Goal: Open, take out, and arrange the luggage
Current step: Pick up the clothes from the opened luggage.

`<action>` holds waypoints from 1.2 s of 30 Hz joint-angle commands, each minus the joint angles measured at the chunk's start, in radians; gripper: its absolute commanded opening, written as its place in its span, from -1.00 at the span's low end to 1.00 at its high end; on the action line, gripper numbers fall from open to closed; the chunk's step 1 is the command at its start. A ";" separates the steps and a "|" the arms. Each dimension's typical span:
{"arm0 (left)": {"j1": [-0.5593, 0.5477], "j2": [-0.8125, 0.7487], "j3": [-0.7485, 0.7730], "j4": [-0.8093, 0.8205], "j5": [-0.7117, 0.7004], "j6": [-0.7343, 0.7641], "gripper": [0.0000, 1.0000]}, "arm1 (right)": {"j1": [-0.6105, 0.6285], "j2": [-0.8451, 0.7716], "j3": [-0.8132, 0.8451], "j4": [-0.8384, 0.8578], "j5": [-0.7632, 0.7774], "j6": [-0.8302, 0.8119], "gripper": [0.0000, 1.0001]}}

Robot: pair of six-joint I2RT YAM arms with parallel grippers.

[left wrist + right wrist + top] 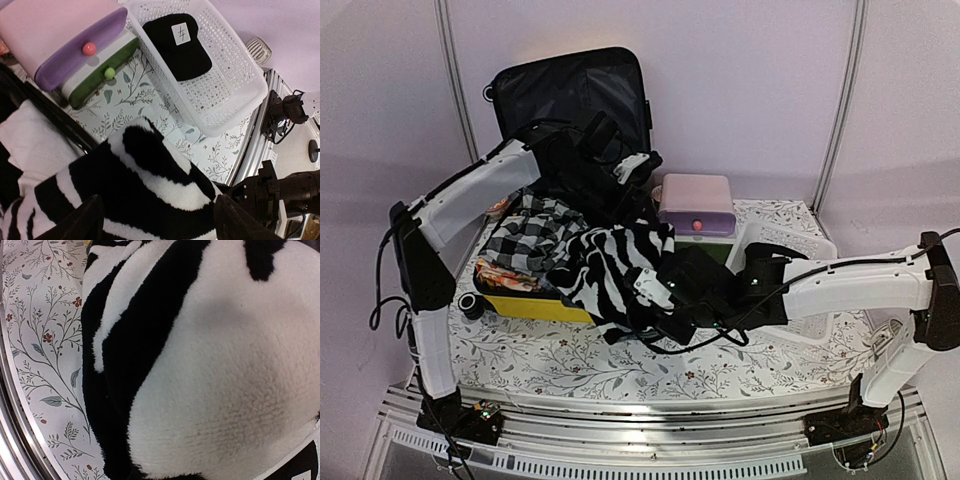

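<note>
Luggage (530, 303) lay open at the left of the top view on the floral tablecloth (570, 360), its black-lined lid propped upright at the upper left and its yellow front wall facing the lower edge. A checked garment (525, 240) was heaped inside. To its right a zebra-striped fleece (605, 265) spilled over the yellow wall onto the cloth, so the step in hand looked to be lifting this fleece out. The left gripper (625, 185) hung over the right end of the case; its wrist view showed the jaws spread wide and released, the fleece below them. Further right stood the pink-and-green drawer box (695, 205). The right gripper (642, 295) was buried in the fleece at centre frame. Its own view was filled with pile, and its jaws were clenched. At the far right sat the white basket (225, 95), a black cap (180, 45) in it. To do the step well, the right jaws would need a thick fold rather than loose pile. The lift should go straight up, high enough for the trailing end to clear the yellow wall. The left jaws could take a second fold, so the bulky cloth neither sagged nor dragged the checked garment along.
</note>
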 commanded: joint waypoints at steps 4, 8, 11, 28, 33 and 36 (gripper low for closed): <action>-0.009 -0.175 -0.197 0.101 -0.014 -0.026 0.70 | 0.060 0.051 0.054 0.000 0.189 -0.014 -0.93; -0.026 -0.119 -0.147 0.105 -0.036 -0.026 0.71 | 0.071 0.051 0.042 0.028 0.198 -0.025 -0.93; -0.042 -0.059 -0.073 0.109 -0.055 -0.019 0.74 | 0.074 0.059 0.045 0.034 0.202 -0.038 -0.93; -0.049 0.133 0.103 0.075 -0.065 0.045 0.26 | 0.081 0.078 0.056 0.049 0.187 -0.078 -0.92; -0.049 0.125 0.098 0.029 -0.021 0.074 -0.67 | 0.081 0.082 0.064 0.047 0.189 -0.073 -0.93; -0.046 0.101 0.081 0.007 0.000 0.092 -1.00 | 0.081 0.079 0.063 0.046 0.197 -0.070 -0.93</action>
